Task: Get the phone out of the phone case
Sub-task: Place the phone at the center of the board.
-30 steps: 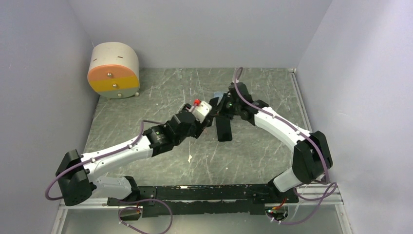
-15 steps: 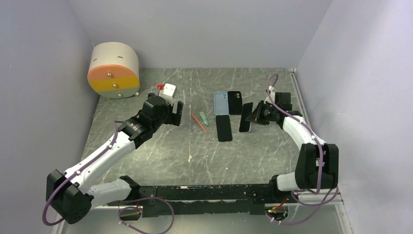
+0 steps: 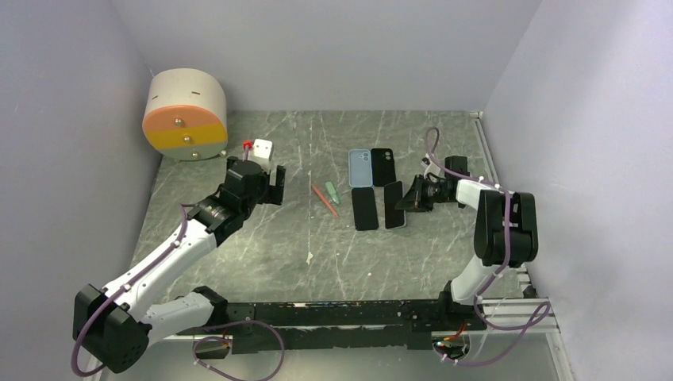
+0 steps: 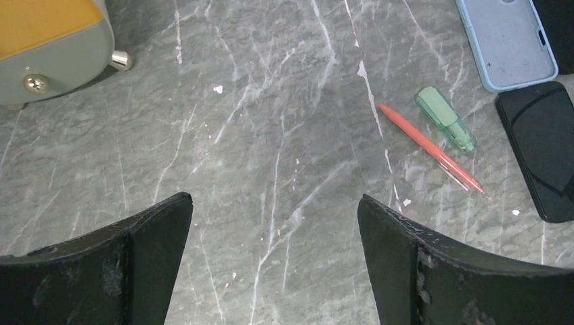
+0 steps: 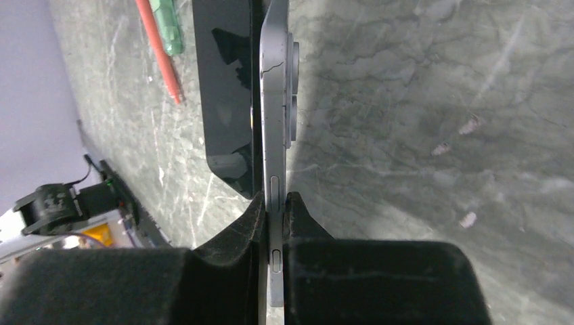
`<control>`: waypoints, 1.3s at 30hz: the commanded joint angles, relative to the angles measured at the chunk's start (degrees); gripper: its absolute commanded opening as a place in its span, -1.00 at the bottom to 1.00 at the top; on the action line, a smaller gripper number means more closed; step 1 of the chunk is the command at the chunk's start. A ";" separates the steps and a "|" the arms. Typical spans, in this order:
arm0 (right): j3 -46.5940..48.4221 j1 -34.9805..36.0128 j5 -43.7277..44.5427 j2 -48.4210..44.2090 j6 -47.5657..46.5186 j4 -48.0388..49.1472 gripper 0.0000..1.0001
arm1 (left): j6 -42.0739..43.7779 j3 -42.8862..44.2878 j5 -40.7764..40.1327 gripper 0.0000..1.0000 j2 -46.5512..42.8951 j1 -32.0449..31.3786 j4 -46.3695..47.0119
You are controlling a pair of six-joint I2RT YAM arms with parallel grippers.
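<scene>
— From up top, where is the phone?
— My right claw [image 3: 409,198] grips the phone [image 3: 394,206] and holds it tilted, screen up, close to the table [image 3: 262,246]. It is to the right of the blue phone case [image 3: 360,168] and nearer my bases. The case lies flat, hollow side up, with nothing in it. A black phone [image 3: 364,209] lies flat on the near side of the case, beside the one I hold.
— And your other claw?
— My left claw [image 3: 275,182] is well to the left of the case. It is spread wide and holds nothing.
— What does the left wrist camera see?
— Two black, scuffed fingers [image 4: 122,264], far apart, over grey stone with white veins. A thin red pen [image 4: 430,149] and a small see-through green cap [image 4: 445,127] lie left of the case. The case looks smooth, with round corners and dusty specks inside.
— And the right wrist?
— The phone edge-on. It is a thin grey metal strip with small side buttons and round camera bumps on its back. My black padded fingers [image 5: 237,237] pinch its lower end from both sides. Its other face is close to the shiny black phone. I cannot tell if they touch.
</scene>
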 commanded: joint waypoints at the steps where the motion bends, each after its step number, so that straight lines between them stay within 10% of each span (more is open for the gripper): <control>1: 3.65 -0.37 -6.65 2.59 -3.10 1.38 -0.99 | -1.21 0.12 -2.94 0.90 -1.95 0.48 2.53; 25: 3.31 -0.28 14.51 1.35 -0.61 -2.92 0.40 | -2.11 -0.29 -5.48 0.90 -1.49 0.68 2.93; 39: 1.15 3.47 11.73 2.84 2.72 2.63 0.28 | -2.77 0.01 -5.30 0.90 -1.12 0.74 2.32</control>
